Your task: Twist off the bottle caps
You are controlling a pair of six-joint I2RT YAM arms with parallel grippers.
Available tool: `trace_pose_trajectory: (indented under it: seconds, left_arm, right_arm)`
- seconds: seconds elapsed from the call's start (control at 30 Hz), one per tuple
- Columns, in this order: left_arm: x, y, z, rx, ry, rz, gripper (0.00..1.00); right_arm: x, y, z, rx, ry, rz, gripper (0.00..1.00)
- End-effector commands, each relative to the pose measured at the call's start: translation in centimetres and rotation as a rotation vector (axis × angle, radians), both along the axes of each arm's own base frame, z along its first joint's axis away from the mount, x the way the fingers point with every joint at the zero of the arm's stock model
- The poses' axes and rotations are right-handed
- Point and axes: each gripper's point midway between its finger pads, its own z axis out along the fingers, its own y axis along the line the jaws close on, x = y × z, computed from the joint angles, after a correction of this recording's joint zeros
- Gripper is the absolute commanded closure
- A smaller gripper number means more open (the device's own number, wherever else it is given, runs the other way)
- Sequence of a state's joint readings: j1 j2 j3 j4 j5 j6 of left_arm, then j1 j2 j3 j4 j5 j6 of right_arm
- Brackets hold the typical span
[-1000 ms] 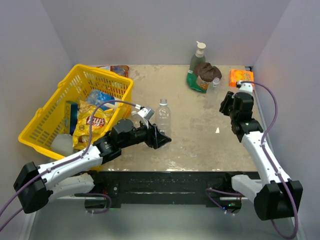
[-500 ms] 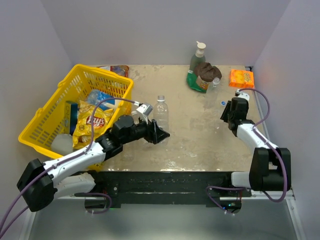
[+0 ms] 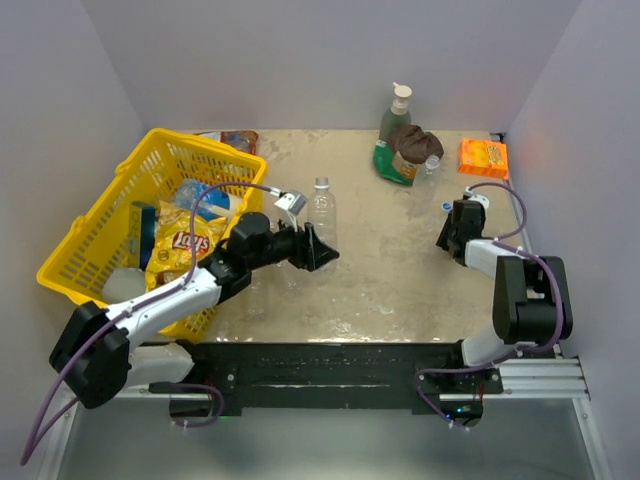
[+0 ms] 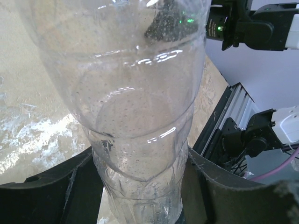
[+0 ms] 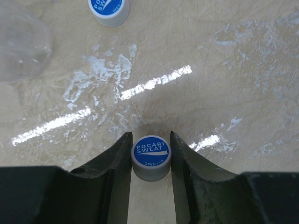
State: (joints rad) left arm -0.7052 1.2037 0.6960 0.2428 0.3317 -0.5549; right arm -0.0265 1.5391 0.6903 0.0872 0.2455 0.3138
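Bottle cap (image 5: 150,156): white w/ blue top reading POCARI SWEAT, sitting top-up btwn the right tool's fingers, at the counter's right side.
Right tool (image 5: 149,142): pinching that cap, both fingers touching its sides.
Second cap (image 5: 109,8): blue-topped too, lying loose on the counter (image 5: 224,70) just ahead of the tool.
Bottle (image 3: 322,215): clear, ribbed, held in the air above mid-counter.
Left tool (image 4: 140,200): gripping the bottle low on its body, a finger pressing each side.
Surroundings: yellow basket (image 3: 98,205) sitting at left w/ chip bag (image 3: 185,245) inside; green pump bottle (image 3: 397,115) standing at far edge; orange pack (image 3: 483,157) lying in far-right corner.
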Motion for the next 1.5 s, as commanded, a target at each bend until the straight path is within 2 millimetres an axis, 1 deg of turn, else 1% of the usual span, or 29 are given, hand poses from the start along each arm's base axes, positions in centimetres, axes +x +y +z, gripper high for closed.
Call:
trace_pose_trajectory:
  seconds: [0.0, 0.1, 0.2, 0.3, 0.37, 0.47, 0.5, 0.53, 0.6, 0.7, 0.8, 1.3, 1.37, 1.43, 1.47]
  left_arm:
    - [1.4, -1.0, 3.5, -0.060, -0.105, -0.034, 0.64]
    - [1.9, -0.9, 3.4, -0.058, -0.102, -0.030, 0.63]
    - [2.2, -1.0, 3.3, -0.058, -0.100, -0.030, 0.63]
    - [2.5, -1.1, 3.3, -0.058, -0.098, -0.038, 0.63]
    - [2.6, -1.2, 3.3, -0.060, -0.098, -0.042, 0.63]
    - [2.8, -1.3, 3.4, -0.062, -0.099, -0.044, 0.63]
    - [2.8, -1.2, 3.5, -0.063, -0.100, -0.044, 0.63]
    - [2.8, -1.2, 3.4, -0.062, -0.099, -0.044, 0.64]
    - [2.8, -1.2, 3.5, -0.064, -0.101, -0.045, 0.63]
    - [2.7, -1.2, 3.4, -0.062, -0.097, -0.048, 0.63]
    - [2.7, -1.2, 3.4, -0.062, -0.098, -0.050, 0.63]
    - [2.3, -0.3, 3.7, -0.063, -0.104, -0.022, 0.63]
    - [2.2, -0.2, 4.1, -0.064, -0.115, -0.023, 0.63]
    - [2.3, -0.1, 3.9, -0.037, -0.124, -0.031, 0.63]
    - [2.4, -0.1, 4.1, -0.030, -0.134, -0.031, 0.63]
  right_arm:
    - [1.8, -0.9, 0.8, -0.027, -0.063, -0.047, 0.84]
    - [2.1, -1.1, 0.7, -0.035, -0.060, -0.055, 0.82]
    - [2.3, -1.6, 1.1, -0.053, -0.072, -0.073, 0.82]
    - [2.6, -1.8, 1.1, -0.061, -0.067, -0.083, 0.79]
    - [2.5, -1.9, 0.6, -0.061, -0.046, -0.086, 0.77]
    - [2.7, -1.8, 0.6, -0.062, -0.046, -0.085, 0.73]
    - [2.6, -1.8, 0.5, -0.061, -0.043, -0.084, 0.71]
    - [2.6, -1.9, 0.6, -0.062, -0.045, -0.087, 0.67]
    - [2.7, -1.8, 0.6, -0.063, -0.047, -0.082, 0.62]
    - [2.7, -1.8, 0.8, -0.065, -0.055, -0.078, 0.52]
    - [2.7, -1.7, 0.9, -0.062, -0.061, -0.071, 0.47]
    - [2.7, -1.5, 1.2, -0.058, -0.075, -0.049, 0.42]
    - [3.1, -1.3, 2.1, -0.051, -0.094, -0.040, 0.41]
    - [3.1, -1.4, 3.2, -0.061, -0.098, -0.045, 0.40]
    - [3.5, -1.7, 5.4, -0.072, -0.141, -0.049, 0.39]
